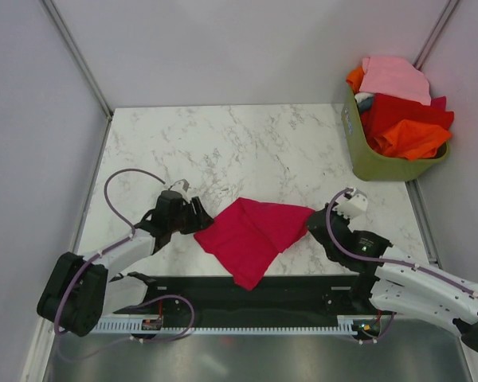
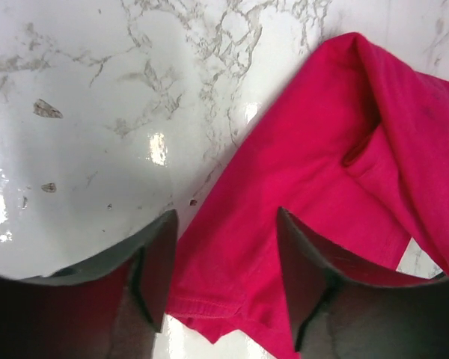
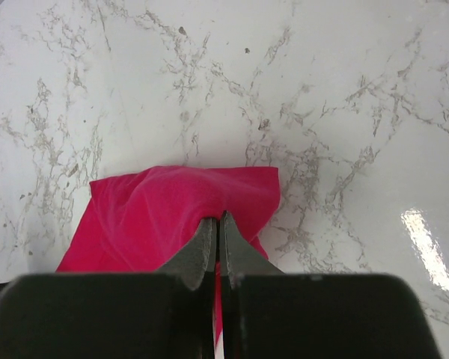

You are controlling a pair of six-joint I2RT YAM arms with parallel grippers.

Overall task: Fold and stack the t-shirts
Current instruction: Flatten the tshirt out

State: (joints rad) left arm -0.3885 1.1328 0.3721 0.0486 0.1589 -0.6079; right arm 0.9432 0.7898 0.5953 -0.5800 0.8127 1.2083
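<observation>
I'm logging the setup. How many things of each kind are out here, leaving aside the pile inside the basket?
crimson t-shirt: 1
olive-green basket: 1
grippers: 2 (left gripper, right gripper)
Total: 4

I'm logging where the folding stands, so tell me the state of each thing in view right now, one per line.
crimson t-shirt: crumpled and partly doubled over on the table, not neatly folded.
left gripper: open, with the shirt's edge between its jaws.
right gripper: shut on the crimson t-shirt's opposite side.
basket: upright, heaped full.
basket t-shirts: unfolded, piled loosely above the rim.
</observation>
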